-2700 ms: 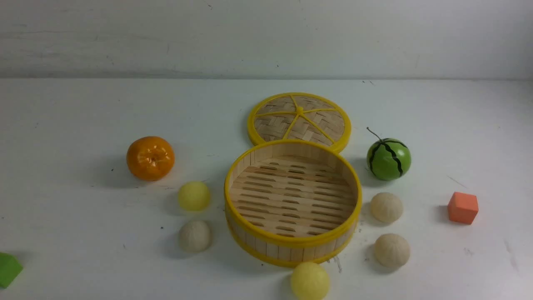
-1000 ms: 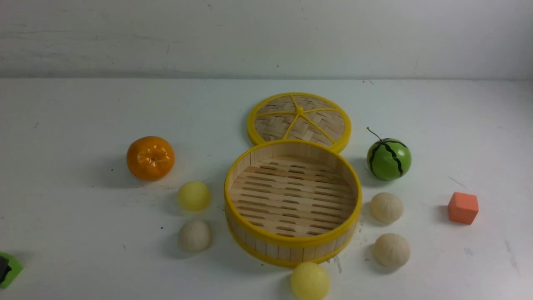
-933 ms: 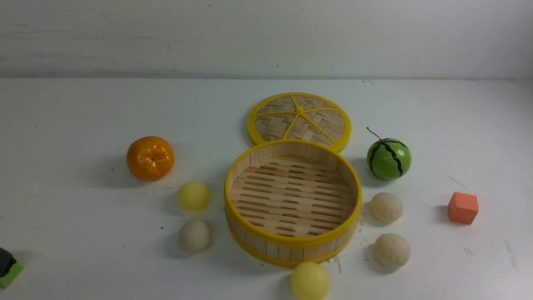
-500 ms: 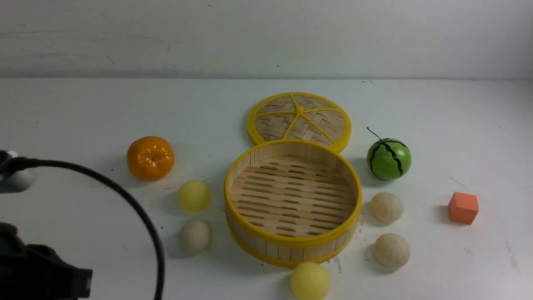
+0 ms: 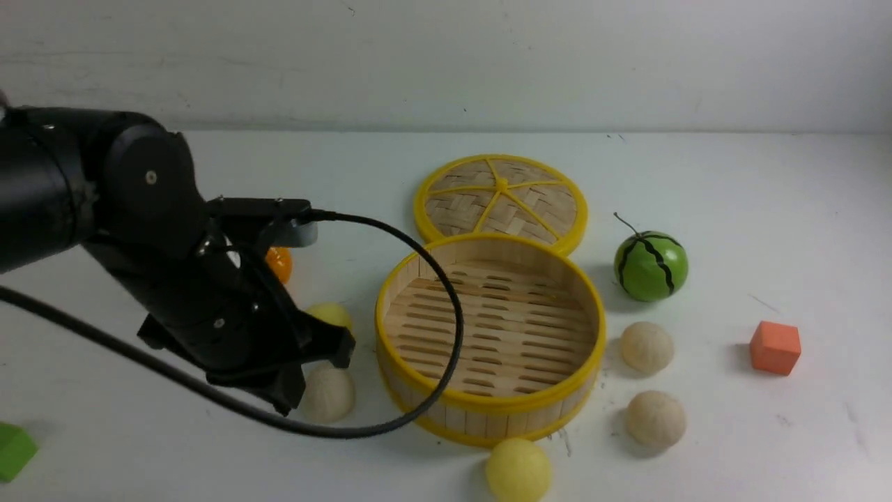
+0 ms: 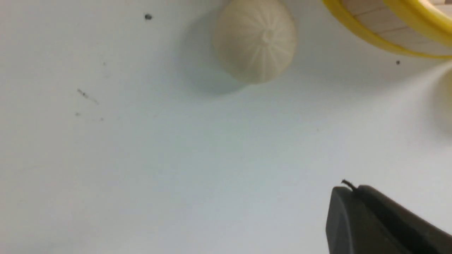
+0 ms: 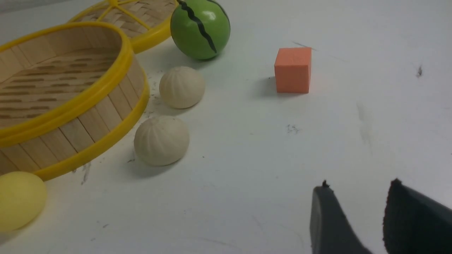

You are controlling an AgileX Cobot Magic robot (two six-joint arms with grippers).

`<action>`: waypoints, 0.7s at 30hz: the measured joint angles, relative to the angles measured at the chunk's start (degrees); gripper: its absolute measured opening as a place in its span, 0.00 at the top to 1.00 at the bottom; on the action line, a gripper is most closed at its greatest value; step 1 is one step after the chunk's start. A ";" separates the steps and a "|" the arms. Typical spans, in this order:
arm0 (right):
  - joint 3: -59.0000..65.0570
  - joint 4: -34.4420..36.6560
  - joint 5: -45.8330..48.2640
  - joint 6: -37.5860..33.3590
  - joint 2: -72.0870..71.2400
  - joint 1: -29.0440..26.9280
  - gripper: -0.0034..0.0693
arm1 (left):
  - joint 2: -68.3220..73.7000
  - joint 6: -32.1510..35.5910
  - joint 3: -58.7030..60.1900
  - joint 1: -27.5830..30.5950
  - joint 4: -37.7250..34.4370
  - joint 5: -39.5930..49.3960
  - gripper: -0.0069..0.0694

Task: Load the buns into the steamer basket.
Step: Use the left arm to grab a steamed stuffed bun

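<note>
The left arm [image 5: 139, 209], low at the picture's edge half a second ago, has swung in beside the slatted bamboo steamer basket [image 5: 488, 408], hiding most of the glossy orange [image 5: 280, 263], and its black cable [image 5: 456, 317] loops over the basket's yellow rim. The left gripper [image 6: 356, 204] is pressed together near the pleated cream bun [image 5: 327, 394]. All five buns lie unmoved on the white table [image 5: 139, 432] outside the basket: that one and a smooth yellow bun [image 5: 333, 315] at its left, a second yellow bun [image 5: 518, 470] in front and two pleated cream ones [image 5: 647, 346] [image 5: 655, 418] at its right, while the right gripper [image 7: 360, 197] stands spread, holding nothing.
</note>
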 joint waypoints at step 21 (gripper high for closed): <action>0.00 0.00 0.00 0.00 0.00 0.00 0.62 | 11.76 -3.47 -6.45 -1.33 6.25 -3.91 0.68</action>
